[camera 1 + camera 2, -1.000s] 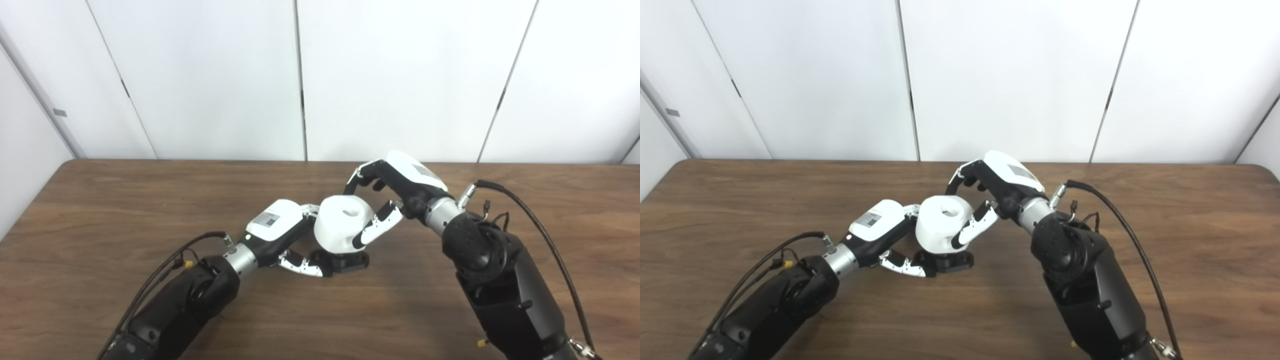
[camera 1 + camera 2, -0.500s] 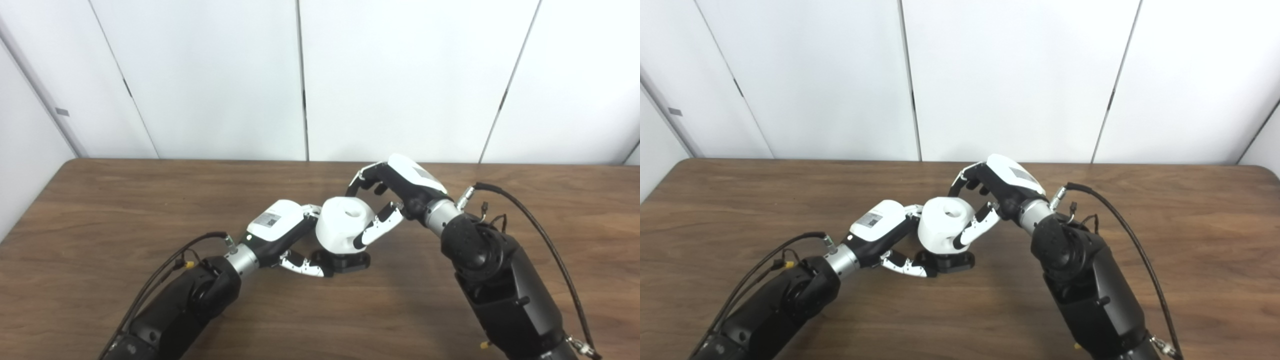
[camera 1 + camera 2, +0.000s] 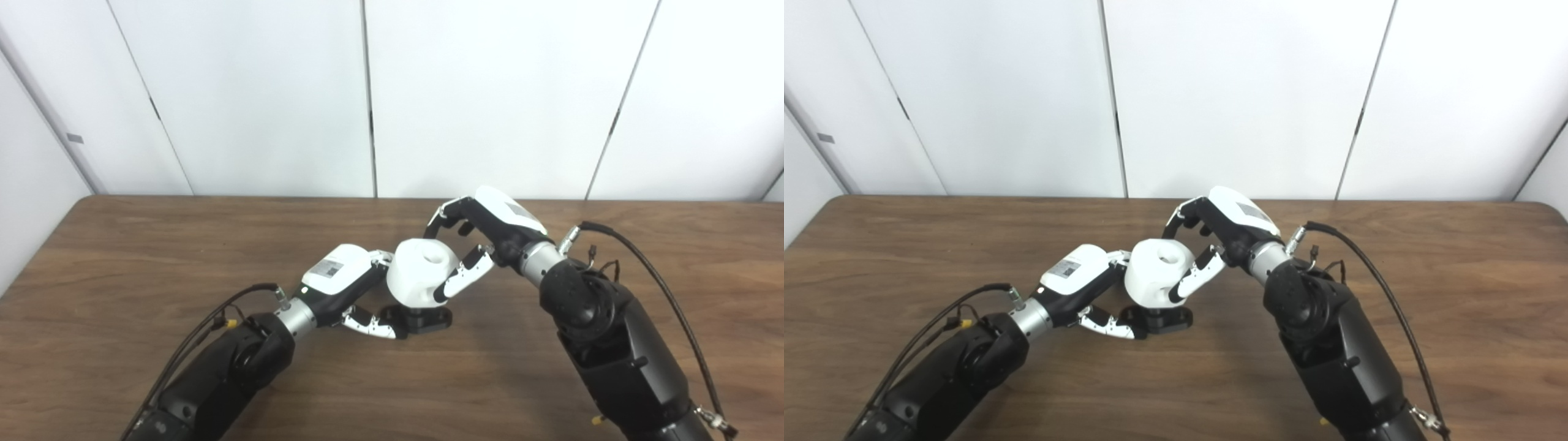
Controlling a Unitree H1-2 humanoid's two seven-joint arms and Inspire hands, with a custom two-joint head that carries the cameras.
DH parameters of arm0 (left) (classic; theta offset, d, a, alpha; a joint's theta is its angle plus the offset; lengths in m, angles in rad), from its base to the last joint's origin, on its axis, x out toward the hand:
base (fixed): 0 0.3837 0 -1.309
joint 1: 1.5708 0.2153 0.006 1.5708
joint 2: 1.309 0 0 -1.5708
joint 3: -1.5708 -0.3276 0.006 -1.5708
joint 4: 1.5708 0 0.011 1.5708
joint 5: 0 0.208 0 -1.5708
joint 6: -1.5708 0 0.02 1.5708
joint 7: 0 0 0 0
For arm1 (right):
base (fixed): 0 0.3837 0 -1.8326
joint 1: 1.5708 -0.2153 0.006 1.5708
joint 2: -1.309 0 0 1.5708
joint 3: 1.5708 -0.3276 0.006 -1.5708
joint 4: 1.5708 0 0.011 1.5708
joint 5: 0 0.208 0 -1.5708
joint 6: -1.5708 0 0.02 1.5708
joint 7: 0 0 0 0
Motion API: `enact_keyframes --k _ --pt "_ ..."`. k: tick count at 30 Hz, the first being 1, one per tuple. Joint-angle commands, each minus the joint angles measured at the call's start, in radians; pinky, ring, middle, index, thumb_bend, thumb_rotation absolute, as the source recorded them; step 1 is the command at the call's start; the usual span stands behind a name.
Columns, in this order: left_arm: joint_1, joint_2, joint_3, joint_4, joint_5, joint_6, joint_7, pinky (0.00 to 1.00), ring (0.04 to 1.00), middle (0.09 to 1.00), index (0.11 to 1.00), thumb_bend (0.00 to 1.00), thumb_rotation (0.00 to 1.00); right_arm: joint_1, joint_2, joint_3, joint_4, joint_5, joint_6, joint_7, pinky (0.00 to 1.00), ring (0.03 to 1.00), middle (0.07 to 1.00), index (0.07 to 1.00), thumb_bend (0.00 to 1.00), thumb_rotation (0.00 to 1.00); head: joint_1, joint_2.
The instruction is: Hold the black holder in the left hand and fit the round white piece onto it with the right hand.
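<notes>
One black holder — one round white piece

Right hand grips white piece above black holder.

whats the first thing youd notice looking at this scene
The round white piece stands out mid-table, gripped by the right hand and sitting over the black holder. The left hand steadies that holder from the left, on the dark wooden table.

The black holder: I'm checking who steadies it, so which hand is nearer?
Left. The left hand has fingers on the holder at the table. The right hand is above it, gripping the white piece.
</notes>
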Motion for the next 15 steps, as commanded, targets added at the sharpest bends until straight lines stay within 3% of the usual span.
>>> enact_keyframes --k 1,15 --pt "0.031 0.003 -0.032 0.012 0.054 0.029 -0.079 0.69 0.837 0.825 0.484 0.52 0.08 -0.032 0.013 0.017 0.005 -0.008 -0.013 -0.016 0.7 0.764 0.746 0.482 0.52 0.13 0.0 0.002" --pt "0.024 -0.007 -0.03 0.03 0.052 0.014 -0.066 0.68 0.83 0.823 0.484 0.52 0.08 -0.024 0.017 0.068 0.011 -0.012 -0.013 -0.007 0.75 0.806 0.753 0.482 0.52 0.13 0.003 0.003"
